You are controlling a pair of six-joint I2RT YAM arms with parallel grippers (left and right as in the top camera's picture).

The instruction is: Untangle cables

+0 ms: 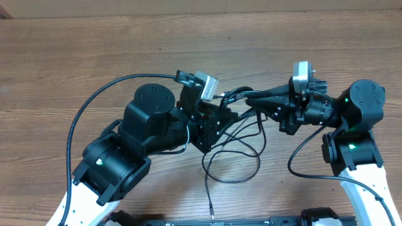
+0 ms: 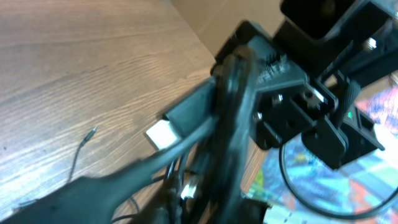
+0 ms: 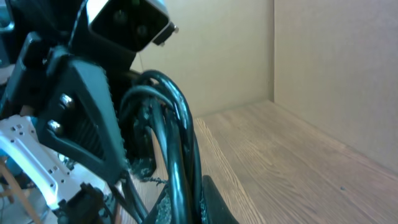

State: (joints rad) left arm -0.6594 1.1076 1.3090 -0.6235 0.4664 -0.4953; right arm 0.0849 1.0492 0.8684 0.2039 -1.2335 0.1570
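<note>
The wooden worktop (image 1: 94, 44) carries nothing but the job itself, which leaves room for slack to fall clear. The left arm (image 1: 151, 119) reaches in from 7 o'clock and the right arm (image 1: 358, 107) from 4 o'clock. They meet nose to nose just toward 2 o'clock of the middle, probably so that each can take a different part of the same knot.

The cables (image 1: 233, 157) are bunched between the two arms. From there thin loops spill toward 6 o'clock and hang slack above the wood. One free end with its plug (image 1: 211, 212) trails out at the 6 o'clock edge.

The left claw (image 1: 227, 115) is pinched narrow. The left wrist view is blurred, but the dark bundle (image 2: 227, 106) seems to pass through its grip. I judge it to be clamped on the cords, acting as an anchor.

The right claw (image 1: 249, 99) is also closed tight. In its wrist view several strands (image 3: 171, 124) arch up out of its fingers, so it holds the cords too.

With both holds this close, the next step looks like opening the right claw to let go of the cords. The risk is that any later pulling tightens the knot instead of loosening it.
</note>
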